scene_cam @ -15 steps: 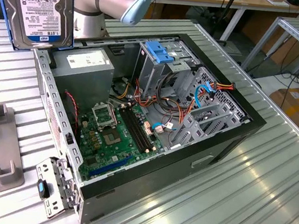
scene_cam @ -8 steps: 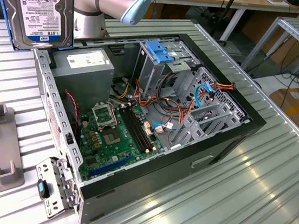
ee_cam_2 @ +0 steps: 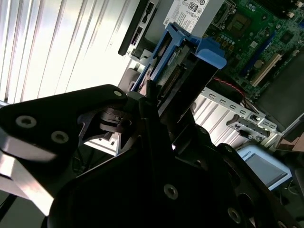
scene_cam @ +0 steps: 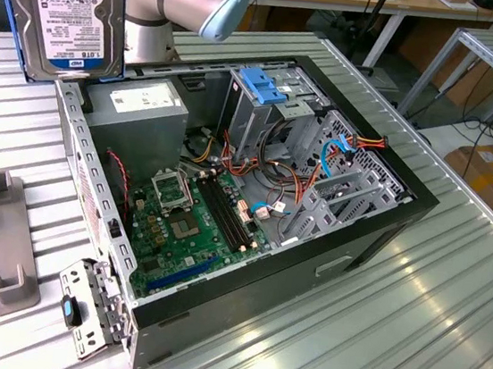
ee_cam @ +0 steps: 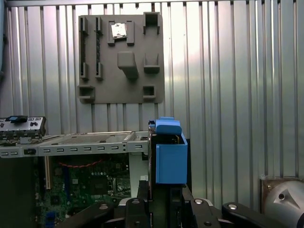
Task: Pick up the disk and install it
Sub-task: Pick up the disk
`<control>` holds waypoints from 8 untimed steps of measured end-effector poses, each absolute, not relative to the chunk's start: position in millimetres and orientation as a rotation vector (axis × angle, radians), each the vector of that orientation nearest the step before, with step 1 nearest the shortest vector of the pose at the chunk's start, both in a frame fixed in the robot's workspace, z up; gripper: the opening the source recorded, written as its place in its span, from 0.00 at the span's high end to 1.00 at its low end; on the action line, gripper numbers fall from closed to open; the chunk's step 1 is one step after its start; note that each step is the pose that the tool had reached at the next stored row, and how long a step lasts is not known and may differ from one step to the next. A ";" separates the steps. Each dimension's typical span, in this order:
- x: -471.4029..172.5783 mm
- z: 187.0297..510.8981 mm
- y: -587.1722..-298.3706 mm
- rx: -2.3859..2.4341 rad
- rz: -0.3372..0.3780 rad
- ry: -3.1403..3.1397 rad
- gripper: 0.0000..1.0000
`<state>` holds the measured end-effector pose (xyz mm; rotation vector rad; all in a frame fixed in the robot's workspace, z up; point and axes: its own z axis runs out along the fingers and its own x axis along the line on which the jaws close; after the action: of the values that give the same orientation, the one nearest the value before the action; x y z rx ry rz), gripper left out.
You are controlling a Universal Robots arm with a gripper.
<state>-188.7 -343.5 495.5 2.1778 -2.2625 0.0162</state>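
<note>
The disk (scene_cam: 65, 14), a flat silver-metal hard drive with a white-and-blue label and blue plastic side rails, hung upright in the air, label facing the camera, off the back corner of the case at the exterior view's left; it was not yet installed. In the first wrist view the black gripper (ee_cam: 164, 194) stood with a finger on each flat face of the disk, closed on it, one blue rail uppermost. In my judgement the carry requires a firm, square hold, the disk kept level with the bay and the rails aligned before any entry. Below lay the open black computer case (scene_cam: 386, 220) on the ribbed metal worktop (scene_cam: 416, 340), with the grey metal drive cage (scene_cam: 255, 118) carrying a light-blue plastic latch (scene_cam: 263, 86). The grey power-supply box (scene_cam: 139, 104) stood just beside the cage, and the red and orange cable bundle (scene_cam: 296, 186) lay near its foot; both could obstruct. A grey moulded fixture plate (ee_cam: 121, 57) lay near the worktop's edge, apart from the case.
</note>
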 end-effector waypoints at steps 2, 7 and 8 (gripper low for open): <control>-185.3 495.5 -343.5 2.178 0.016 -2.263 0.65; -173.7 495.3 -343.5 2.178 0.016 -2.263 0.65; -171.6 495.2 -343.5 2.178 0.016 -2.263 0.65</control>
<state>-171.6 -343.5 495.2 2.1778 -2.2626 0.0162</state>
